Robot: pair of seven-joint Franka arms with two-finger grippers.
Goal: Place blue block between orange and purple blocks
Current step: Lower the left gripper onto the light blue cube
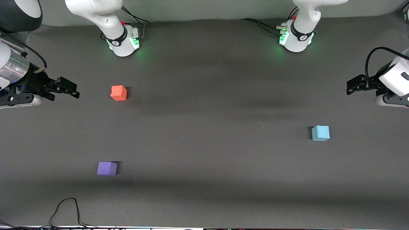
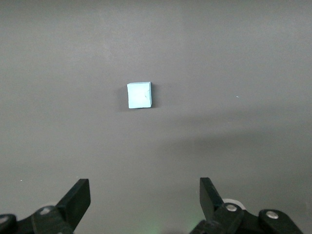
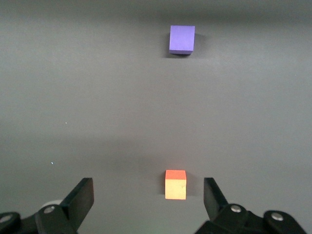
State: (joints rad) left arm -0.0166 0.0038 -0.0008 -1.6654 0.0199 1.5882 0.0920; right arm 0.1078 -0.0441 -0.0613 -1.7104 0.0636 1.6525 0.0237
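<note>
Blue block (image 1: 320, 133) alone, both claws open

A dark grey table (image 1: 204, 127) with a black cable (image 1: 65, 210) looping along its camera-side edge.

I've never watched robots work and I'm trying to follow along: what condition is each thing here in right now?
blue block: resting on the table toward the left arm's end, untouched.
orange block: resting on the table toward the right arm's end, free.
purple block: resting on the table nearer the front camera than the orange block, free.
left end effector: open, empty, waiting.
right end effector: open, empty, waiting.
</note>
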